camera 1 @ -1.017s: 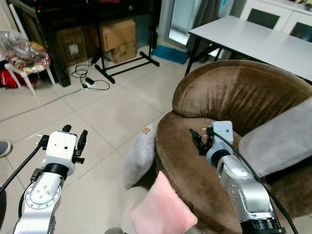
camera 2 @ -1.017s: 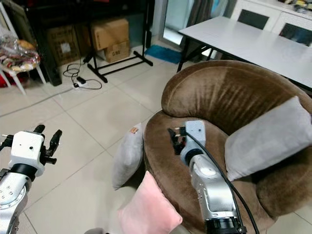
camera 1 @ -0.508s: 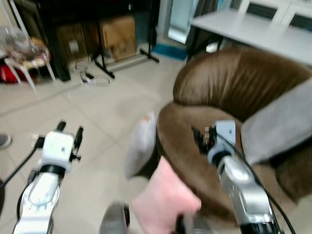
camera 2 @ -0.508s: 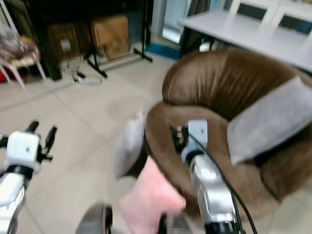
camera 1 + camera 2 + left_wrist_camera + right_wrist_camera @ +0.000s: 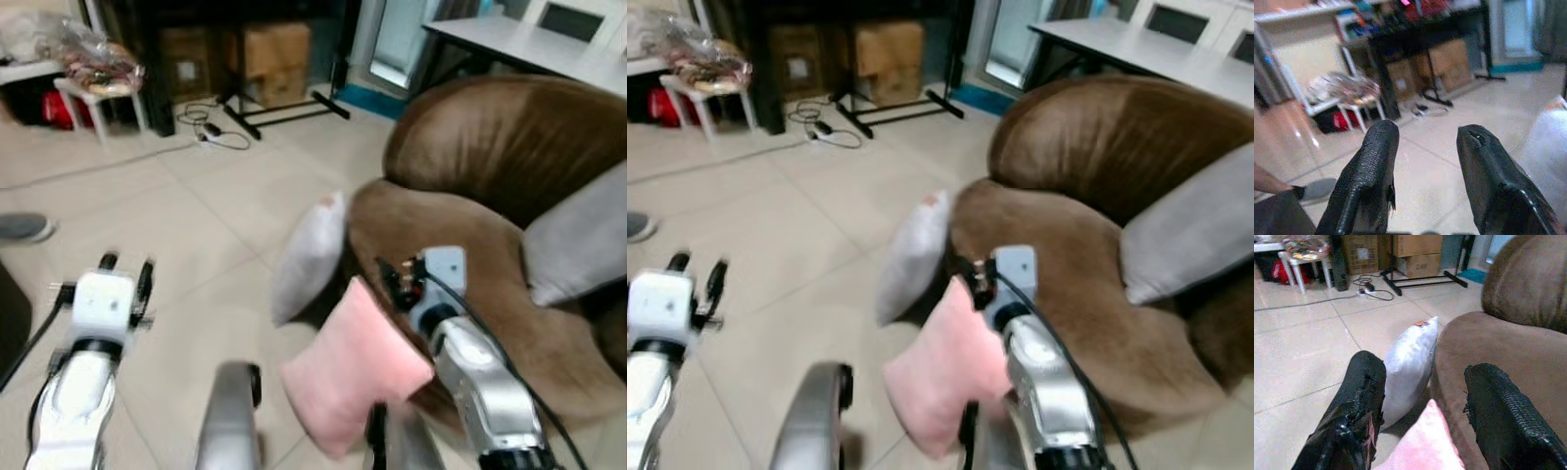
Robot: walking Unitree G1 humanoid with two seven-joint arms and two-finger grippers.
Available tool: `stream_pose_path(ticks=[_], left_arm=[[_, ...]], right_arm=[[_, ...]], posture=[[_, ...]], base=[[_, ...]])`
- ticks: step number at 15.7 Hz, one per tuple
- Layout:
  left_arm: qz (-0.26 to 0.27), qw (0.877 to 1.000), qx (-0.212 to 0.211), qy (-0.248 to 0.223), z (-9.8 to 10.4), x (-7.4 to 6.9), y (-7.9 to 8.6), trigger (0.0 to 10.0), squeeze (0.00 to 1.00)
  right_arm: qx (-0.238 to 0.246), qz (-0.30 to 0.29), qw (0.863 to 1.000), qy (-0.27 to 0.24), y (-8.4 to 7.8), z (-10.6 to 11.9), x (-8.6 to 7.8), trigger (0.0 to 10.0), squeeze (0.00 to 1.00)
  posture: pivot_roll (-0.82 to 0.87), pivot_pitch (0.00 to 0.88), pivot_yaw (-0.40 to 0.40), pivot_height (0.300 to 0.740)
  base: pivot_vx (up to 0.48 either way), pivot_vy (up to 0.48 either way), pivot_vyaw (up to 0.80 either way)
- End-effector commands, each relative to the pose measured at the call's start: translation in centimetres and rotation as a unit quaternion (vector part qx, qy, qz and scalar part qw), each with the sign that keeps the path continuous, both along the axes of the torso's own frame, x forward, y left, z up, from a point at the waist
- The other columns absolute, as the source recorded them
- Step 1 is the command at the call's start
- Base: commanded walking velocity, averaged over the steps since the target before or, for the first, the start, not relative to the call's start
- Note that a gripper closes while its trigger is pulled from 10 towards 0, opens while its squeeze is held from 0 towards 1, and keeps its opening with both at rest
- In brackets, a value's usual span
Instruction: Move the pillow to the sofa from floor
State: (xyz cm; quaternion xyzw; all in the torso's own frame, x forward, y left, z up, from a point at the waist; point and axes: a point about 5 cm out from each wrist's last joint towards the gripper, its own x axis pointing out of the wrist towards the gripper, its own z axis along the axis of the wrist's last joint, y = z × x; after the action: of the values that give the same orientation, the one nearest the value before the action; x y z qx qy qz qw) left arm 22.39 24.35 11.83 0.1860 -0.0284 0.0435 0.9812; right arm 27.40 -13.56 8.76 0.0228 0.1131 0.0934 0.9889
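Pillows, three counted: one pink pillow (image 5: 353, 367) stood on the floor, leaning against the front edge of the brown sofa (image 5: 490, 186); one pale grey pillow (image 5: 309, 257) stood on edge just beyond it, likewise propped against the sofa's front; one grey cushion (image 5: 578, 245) already rested on the sofa seat against the backrest. Grippers, two: the right gripper (image 5: 397, 282) hovered over the seat's front rim, just above the pink pillow's top corner, its two black fingers (image 5: 1359, 396) spread apart and holding nothing; the left gripper (image 5: 125, 269) hung over bare tile well to the left of both floor pillows, fingers (image 5: 1371, 171) also apart and empty. The sofa seat lay open between the right gripper and the cushion. A broad stretch of tiled floor (image 5: 196, 206) ran free on the left. Beyond it: three cardboard boxes (image 5: 279, 49) under a dark stand, one cable (image 5: 220, 135) on the tiles, one white stool (image 5: 98, 93) carrying bagged items, one white table (image 5: 529, 44) behind the sofa. One shoe (image 5: 24, 227) showed at the left edge.
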Motion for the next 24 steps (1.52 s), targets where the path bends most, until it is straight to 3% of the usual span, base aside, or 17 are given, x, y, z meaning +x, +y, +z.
stream_pose_path(ticks=[1, 18, 24], left_arm=[[-0.004, 1.0, -0.013, 0.014, -0.7, -0.4, -0.2, 10.0, 0.0], [-0.013, 1.0, -0.02, 0.017, -0.9, -0.5, -0.4, 10.0, 0.0], [-0.018, 0.999, -0.009, 0.026, -1.2, -0.5, -0.5, 10.0, 0.0]], right_arm=[[-0.008, -0.003, 1.0, 0.0, -0.3, 0.0, 0.1, 10.0, 0.0], [-0.026, 0.014, 0.999, 0.014, 0.0, -0.5, 0.4, 10.0, 0.0], [-0.025, 0.036, 0.999, 0.031, 0.2, -1.4, 0.0, 10.0, 0.0]], posture=[[0.07, 0.0, -0.076, 0.585], [0.08, 0.0, -0.09, 0.585], [0.09, 0.0, -0.092, 0.56]], base=[[0.0, 0.0, 0.0], [0.32, 0.0, 0.0], [0.0, 0.0, 0.0]])
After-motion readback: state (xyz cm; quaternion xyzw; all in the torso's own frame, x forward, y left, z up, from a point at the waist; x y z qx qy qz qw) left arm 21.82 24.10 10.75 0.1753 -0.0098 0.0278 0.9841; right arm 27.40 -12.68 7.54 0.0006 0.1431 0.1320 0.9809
